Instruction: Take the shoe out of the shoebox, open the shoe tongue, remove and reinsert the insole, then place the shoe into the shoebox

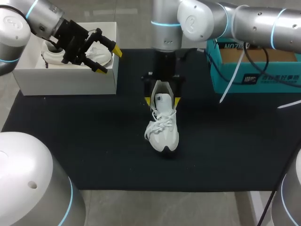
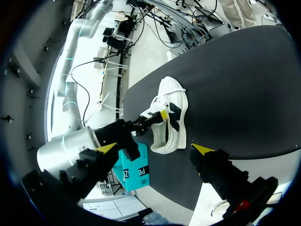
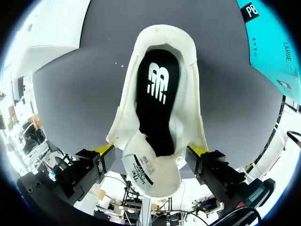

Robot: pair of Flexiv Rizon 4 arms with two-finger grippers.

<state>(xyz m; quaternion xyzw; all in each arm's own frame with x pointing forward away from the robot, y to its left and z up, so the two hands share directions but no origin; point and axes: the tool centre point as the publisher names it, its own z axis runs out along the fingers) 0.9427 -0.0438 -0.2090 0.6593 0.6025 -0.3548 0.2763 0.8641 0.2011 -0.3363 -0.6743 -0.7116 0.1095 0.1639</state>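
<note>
Already out of its box, the white shoe (image 1: 162,125) stands upright on the dark tabletop (image 1: 94,141), well apart from the white shoebox (image 1: 66,82) at the far left corner. My right pincer (image 1: 162,100) slants down over the shoe's rear half. It is open, spread as wide as the other one, with one yellow tip just beside each flank of the shoe. I cannot tell whether the tips brush the fabric. From the right wrist, the black insole (image 3: 157,103) lies flat in the opening and the tongue (image 3: 150,172) flops toward the toe. My left pincer (image 1: 108,60) hovers over the shoebox, open and empty. A teal box (image 1: 254,77) sits at the far right.

The step in hand looks like the tongue and the insole. The main risk is that nothing pins the shoe down. If a tip hooks the insole and pulls, the light shoe may lift or roll onto its side instead of giving the insole up. Closing across the soft collar could squash the opening and clamp the insole in place. The knotted laces (image 1: 160,123) may spring the tongue back over the opening. They could also snag a yellow tip as it goes in.
</note>
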